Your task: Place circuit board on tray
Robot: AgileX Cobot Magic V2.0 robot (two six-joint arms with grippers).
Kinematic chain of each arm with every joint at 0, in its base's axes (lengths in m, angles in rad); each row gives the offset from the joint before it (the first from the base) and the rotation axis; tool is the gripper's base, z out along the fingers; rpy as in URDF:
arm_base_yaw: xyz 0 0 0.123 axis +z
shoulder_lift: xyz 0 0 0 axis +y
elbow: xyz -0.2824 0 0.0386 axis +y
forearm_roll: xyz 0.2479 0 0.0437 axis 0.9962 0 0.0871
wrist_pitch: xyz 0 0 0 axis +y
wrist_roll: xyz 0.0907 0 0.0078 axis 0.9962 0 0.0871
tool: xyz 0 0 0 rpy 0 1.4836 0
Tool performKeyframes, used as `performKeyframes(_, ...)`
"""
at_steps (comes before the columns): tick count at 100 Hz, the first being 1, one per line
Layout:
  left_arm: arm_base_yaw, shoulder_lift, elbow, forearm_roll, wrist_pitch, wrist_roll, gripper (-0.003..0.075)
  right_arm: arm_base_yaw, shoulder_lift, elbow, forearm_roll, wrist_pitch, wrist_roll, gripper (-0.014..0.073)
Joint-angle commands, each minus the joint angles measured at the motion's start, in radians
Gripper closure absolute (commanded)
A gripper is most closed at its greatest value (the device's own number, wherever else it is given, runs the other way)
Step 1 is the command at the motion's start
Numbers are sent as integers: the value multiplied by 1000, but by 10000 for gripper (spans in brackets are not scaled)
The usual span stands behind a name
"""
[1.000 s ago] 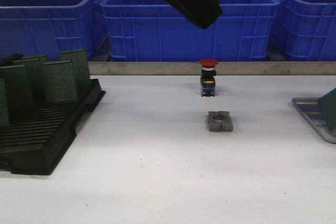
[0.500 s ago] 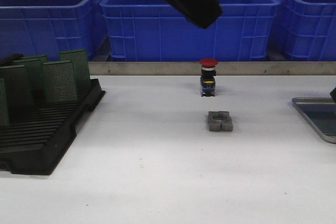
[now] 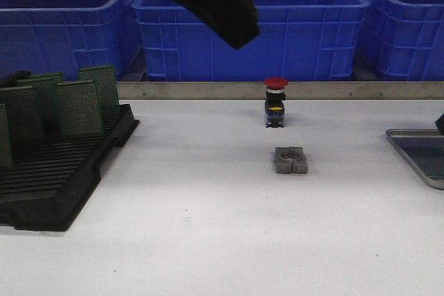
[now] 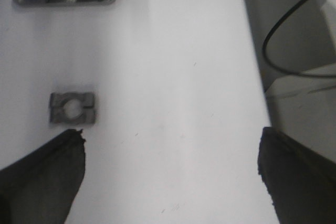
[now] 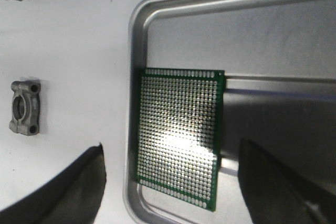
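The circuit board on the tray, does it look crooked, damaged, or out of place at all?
Nothing stands out. The circuit board lies flat inside the tray, near one rim and roughly square to it, with no visible damage. The right gripper is open above it.

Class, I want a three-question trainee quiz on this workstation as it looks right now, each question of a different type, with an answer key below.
1. True or false: the green circuit board lies flat inside the tray.
2. Multiple choice: What stands just behind the grey metal clamp block in the front view? A) a red-capped push button B) a blue cup C) a screwdriver
3. Short answer: Where are the other green boards kept?

Key:
1. True. The right end effector is open above it, fingers on either side, not touching.
2. A
3. Standing upright in the black slotted rack on the table's left side.
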Motion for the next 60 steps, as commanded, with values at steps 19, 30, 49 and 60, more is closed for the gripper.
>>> performKeyframes(19, 72, -47, -87, 294, -12, -16, 99, -5, -46, -25, 42, 29, -6, 44)
performKeyframes(30, 127, -41, -87, 367, -44, -16, 99, -5, -46, -25, 42, 29, -6, 44)
performKeyframes(49, 234, -12, -87, 396, -85, -16, 99, -5, -46, -25, 42, 29, -6, 44)
performKeyframes(60, 287, 22, -87, 396, -88, -14, 99, -5, -46, -25, 42, 29, -6, 44)
